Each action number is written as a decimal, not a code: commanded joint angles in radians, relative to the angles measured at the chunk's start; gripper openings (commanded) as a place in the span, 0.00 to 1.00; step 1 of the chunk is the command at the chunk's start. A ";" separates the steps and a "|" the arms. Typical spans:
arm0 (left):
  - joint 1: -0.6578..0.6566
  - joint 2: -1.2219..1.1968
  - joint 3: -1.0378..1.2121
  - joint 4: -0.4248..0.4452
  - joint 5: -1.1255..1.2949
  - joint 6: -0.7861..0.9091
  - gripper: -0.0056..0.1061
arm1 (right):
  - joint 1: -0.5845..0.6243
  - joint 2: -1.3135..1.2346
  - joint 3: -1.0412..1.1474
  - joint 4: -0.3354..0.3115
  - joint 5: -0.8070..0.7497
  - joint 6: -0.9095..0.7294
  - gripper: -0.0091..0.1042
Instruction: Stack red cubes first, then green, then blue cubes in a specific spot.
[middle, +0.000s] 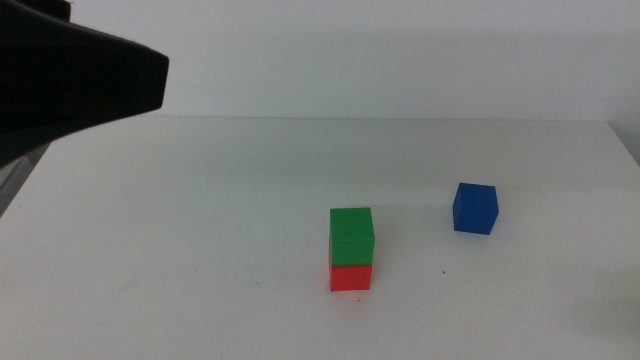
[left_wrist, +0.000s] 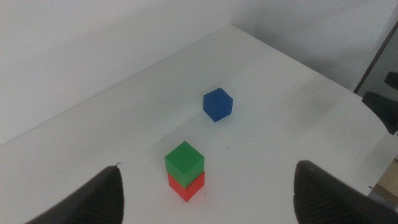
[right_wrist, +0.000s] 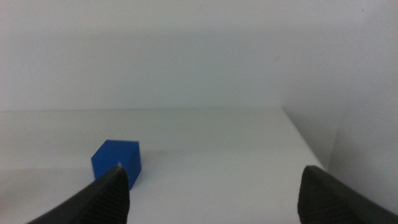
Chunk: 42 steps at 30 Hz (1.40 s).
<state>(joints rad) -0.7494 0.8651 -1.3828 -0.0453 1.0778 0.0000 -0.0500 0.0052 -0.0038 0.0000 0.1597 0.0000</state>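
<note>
Table (middle: 200, 250) comes first: a plain white surface carrying everything, with a few tiny dark specks near the stack. At the upper left of the middle view a large dark part of the left arm (middle: 70, 75) hangs high above it, well apart from the cubes. From that arm's wrist camera, the left hand (left_wrist: 208, 193) shows its two jaws spread wide with nothing between them, looking down on the stack from a distance.

The right hand (right_wrist: 211, 186) does not appear in the middle view, but its own camera shows both jaws set wide and empty, well above the table, with the blue cube (right_wrist: 116, 162) just beyond one jaw tip, off to that side and not centred in the gap.

On the chosen spot the green cube (middle: 352, 236) sits squarely on the red cube (middle: 351, 276), so two layers look done. The blue cube (middle: 475, 208) stands alone on the table, to the right of the stack and a little farther back, well apart from it.

Judging by this, the blue cube lies on the right arm's side and near that hand, so the right hand seems the natural one to take it, after shifting sideways to bring the cube between its jaws.
</note>
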 joint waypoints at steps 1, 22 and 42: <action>0.001 -0.006 0.008 -0.007 -0.013 -0.008 0.89 | 0.001 -0.005 0.004 -0.059 -0.073 -0.016 0.86; 0.001 -0.006 0.008 -0.003 -0.017 -0.008 0.89 | 0.001 0.872 -0.884 0.120 0.592 0.082 0.86; 0.001 -0.006 0.008 -0.005 -0.021 -0.008 0.89 | 0.312 1.778 -1.419 -0.099 0.736 0.381 0.86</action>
<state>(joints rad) -0.7494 0.8634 -1.3828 -0.0453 1.0738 0.0000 0.2498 1.7248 -1.3859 -0.0606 0.8722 0.3336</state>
